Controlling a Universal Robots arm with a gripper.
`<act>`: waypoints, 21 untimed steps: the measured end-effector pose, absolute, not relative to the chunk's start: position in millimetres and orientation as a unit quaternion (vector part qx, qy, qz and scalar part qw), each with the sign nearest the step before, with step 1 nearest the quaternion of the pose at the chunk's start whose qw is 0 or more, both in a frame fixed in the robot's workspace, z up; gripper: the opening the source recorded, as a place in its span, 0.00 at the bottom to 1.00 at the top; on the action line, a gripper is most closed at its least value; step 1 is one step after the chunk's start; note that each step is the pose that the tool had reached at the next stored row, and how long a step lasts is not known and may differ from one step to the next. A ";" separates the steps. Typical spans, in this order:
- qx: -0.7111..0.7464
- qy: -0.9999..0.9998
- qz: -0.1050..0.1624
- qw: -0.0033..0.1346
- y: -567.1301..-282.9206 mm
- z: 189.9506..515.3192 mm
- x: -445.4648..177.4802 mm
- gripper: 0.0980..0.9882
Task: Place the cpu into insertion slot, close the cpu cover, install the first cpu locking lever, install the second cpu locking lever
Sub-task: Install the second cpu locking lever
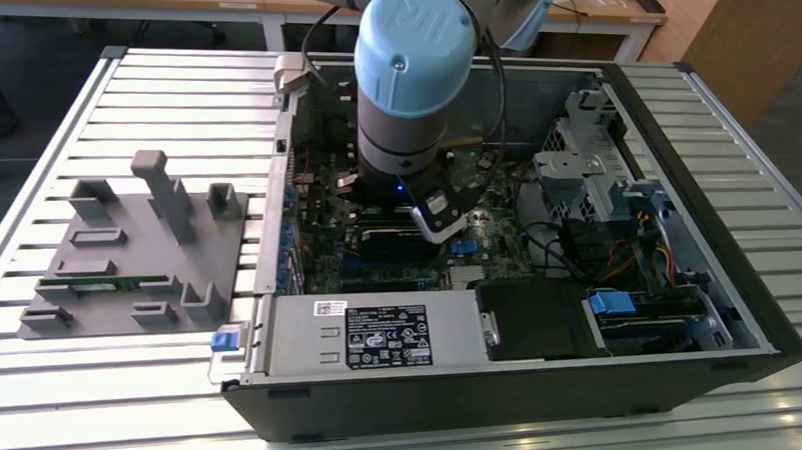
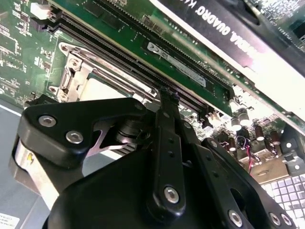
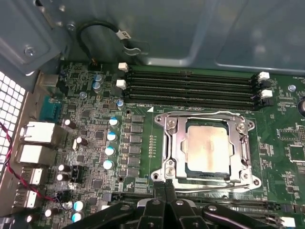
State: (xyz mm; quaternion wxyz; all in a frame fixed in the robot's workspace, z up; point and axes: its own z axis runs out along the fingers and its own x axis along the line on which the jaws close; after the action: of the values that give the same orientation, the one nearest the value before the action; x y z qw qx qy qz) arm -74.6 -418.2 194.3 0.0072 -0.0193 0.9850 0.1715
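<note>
Even daylight; glare on case floor (image 3: 228,33); near end effector (image 2: 167,102) blurred.

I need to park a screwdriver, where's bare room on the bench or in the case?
Free: the slatted bench behind the grey fixture block, and the strip in front of the computer case. Crowded: inside the case, where the arm stands over the motherboard beside the drive bays and cables.

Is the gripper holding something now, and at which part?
Nothing is held. The gripper has its fingers together, tips by the edge of the cpu cover, which lies over the cpu.
</note>
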 end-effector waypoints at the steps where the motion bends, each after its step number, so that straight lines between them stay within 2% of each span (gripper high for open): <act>1: -0.019 0.985 0.173 0.007 -418.1 193.7 -74.7 0.03; 21: -0.019 0.983 0.185 0.008 -407.2 186.2 -79.6 0.03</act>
State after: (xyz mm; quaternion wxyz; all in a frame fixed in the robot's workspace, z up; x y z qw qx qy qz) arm -79.6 -407.2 186.2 0.0077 -0.0192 0.9825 0.1849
